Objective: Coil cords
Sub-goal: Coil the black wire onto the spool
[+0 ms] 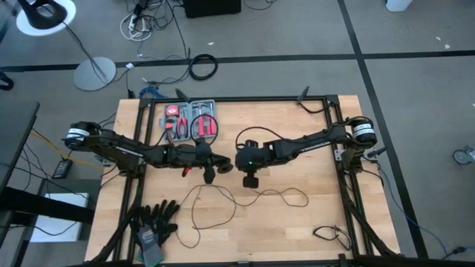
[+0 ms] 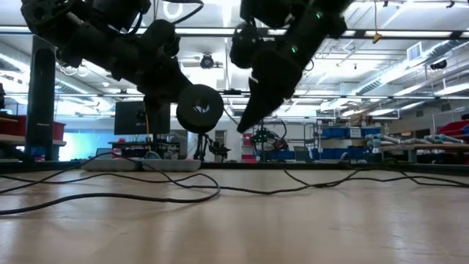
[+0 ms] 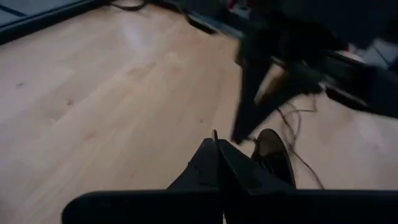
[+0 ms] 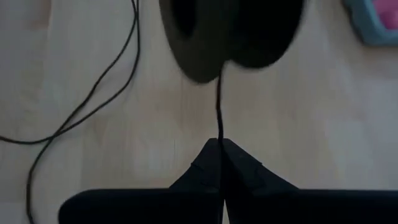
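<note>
**Black wire held up at its disc end, ready for coiling**

Thin black wire (image 4: 217, 112) runs straight from the rim of its round disc (image 4: 230, 31) into the tip of the right gripper (image 4: 219, 144). That gripper's fingers are pressed together on the wire, just short of the disc. Pinching so near the end probably gives a fixed starting point for winding. The disc hangs clear of the wooden table (image 1: 312, 170), just on the near side of the tool tray (image 1: 191, 119).

The left gripper (image 3: 216, 144) has its fingers together too, and the disc sits right beside them. It cannot be made out whether they pinch the wire, pinch the disc's edge, or merely steady it. Both grippers meet near the tray's near right corner, likely so that one can anchor the end while the other gathers turns.

The rest of the wire is not yet gathered. It lies slack on the boards in wide, loose loops, farther from the tray than the grippers are. A pair of dark gloves (image 1: 152, 222) lies well away from the tray at the table's near edge, apart from the loops.
</note>
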`<action>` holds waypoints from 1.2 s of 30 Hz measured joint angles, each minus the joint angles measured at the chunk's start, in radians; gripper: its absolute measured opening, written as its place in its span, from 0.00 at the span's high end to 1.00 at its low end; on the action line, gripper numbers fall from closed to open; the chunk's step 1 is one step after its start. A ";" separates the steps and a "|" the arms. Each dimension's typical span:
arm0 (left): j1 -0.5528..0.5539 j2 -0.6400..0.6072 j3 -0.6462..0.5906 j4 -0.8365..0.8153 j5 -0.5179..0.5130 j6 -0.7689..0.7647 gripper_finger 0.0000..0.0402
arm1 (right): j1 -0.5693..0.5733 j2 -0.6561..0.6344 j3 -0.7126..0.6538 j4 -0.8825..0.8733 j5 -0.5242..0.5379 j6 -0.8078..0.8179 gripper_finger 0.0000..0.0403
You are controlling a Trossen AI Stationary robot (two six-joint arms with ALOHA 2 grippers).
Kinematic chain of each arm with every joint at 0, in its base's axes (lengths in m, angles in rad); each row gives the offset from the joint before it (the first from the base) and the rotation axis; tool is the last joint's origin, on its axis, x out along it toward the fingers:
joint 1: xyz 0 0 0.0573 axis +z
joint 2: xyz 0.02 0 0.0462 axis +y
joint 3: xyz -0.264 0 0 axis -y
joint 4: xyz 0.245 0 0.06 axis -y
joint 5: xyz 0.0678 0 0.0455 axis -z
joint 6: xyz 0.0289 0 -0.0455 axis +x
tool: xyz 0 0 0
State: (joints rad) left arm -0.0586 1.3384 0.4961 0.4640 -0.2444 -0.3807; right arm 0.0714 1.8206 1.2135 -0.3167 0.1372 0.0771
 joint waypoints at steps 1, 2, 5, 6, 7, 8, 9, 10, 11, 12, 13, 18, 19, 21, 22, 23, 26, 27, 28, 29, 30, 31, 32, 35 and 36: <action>0.000 0.000 0.000 0.009 -0.008 -0.011 1.00 | 0.001 0.000 -0.030 0.044 0.000 0.011 1.00; 0.000 0.000 0.000 0.020 -0.025 -0.020 1.00 | 0.001 0.002 -0.063 0.095 0.000 0.021 1.00; 0.000 0.000 0.000 0.010 -0.092 -0.044 1.00 | 0.001 0.004 -0.164 0.255 0.001 0.053 0.98; 0.000 0.000 0.000 0.006 -0.111 -0.047 1.00 | 0.001 0.004 -0.194 0.296 0.001 0.075 0.97; 0.000 0.000 0.000 0.005 -0.126 -0.047 1.00 | 0.001 0.004 -0.222 0.322 0.001 0.101 0.96; 0.000 0.000 0.000 0.006 -0.141 -0.047 1.00 | 0.001 0.004 -0.248 0.331 0.000 0.130 0.94; 0.000 0.000 0.000 0.008 -0.155 -0.048 1.00 | 0.001 0.004 -0.269 0.323 -0.001 0.164 0.93; 0.000 0.000 0.000 0.006 -0.169 -0.049 1.00 | 0.001 0.004 -0.286 0.314 -0.003 0.197 0.91; 0.000 0.000 0.000 -0.004 -0.189 -0.051 1.00 | 0.001 0.004 -0.299 0.316 -0.008 0.225 0.89; 0.000 0.000 0.000 -0.012 -0.209 -0.055 1.00 | 0.001 0.002 -0.311 0.324 -0.018 0.251 0.88; 0.000 0.000 0.000 -0.017 -0.225 -0.063 1.00 | 0.002 0.000 -0.320 0.328 -0.028 0.273 0.87; 0.000 0.000 -0.011 -0.007 -0.322 -0.077 1.00 | 0.012 -0.003 -0.333 0.333 -0.071 0.303 0.83; 0.000 0.000 -0.011 -0.005 -0.340 -0.083 1.00 | 0.015 -0.005 -0.333 0.323 -0.071 0.304 0.83; 0.000 0.000 -0.011 0.000 -0.370 -0.100 1.00 | 0.020 -0.013 -0.332 0.286 -0.074 0.307 0.83; -0.001 0.000 -0.011 -0.001 -0.383 -0.102 1.00 | 0.021 -0.015 -0.332 0.264 -0.076 0.307 0.83; -0.002 0.000 -0.011 0.002 -0.399 -0.103 1.00 | 0.022 -0.021 -0.331 0.246 -0.077 0.305 0.83; -0.003 0.000 -0.010 0.028 -0.450 -0.127 1.00 | 0.025 -0.045 -0.332 0.169 -0.081 0.289 0.85; -0.003 0.000 -0.010 0.028 -0.471 -0.143 1.00 | 0.025 -0.055 -0.333 0.143 -0.083 0.285 0.85; -0.003 0.000 -0.011 0.028 -0.487 -0.155 1.00 | 0.025 -0.067 -0.334 0.119 -0.086 0.279 0.85; -0.003 0.000 -0.011 0.030 -0.500 -0.168 1.00 | 0.025 -0.080 -0.337 0.102 -0.085 0.273 0.86; -0.002 0.000 -0.011 0.032 -0.507 -0.176 1.00 | 0.025 -0.093 -0.338 0.080 -0.080 0.267 0.86; -0.002 0.000 -0.011 0.034 -0.510 -0.180 1.00 | 0.025 -0.102 -0.340 0.067 -0.060 0.264 0.86; -0.002 0.000 -0.011 0.033 -0.510 -0.182 1.00 | 0.027 -0.111 -0.341 0.064 -0.032 0.262 0.87; -0.002 0.000 -0.011 0.039 -0.509 -0.184 1.00 | 0.026 -0.122 -0.339 0.109 0.038 0.261 0.89; -0.002 0.000 -0.011 0.045 -0.506 -0.184 1.00 | 0.026 -0.120 -0.339 0.125 0.042 0.261 0.90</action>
State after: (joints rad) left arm -0.0605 1.3388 0.4854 0.5092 -0.7501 -0.5652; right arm 0.0970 1.7002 0.8744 -0.1915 0.1797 0.3377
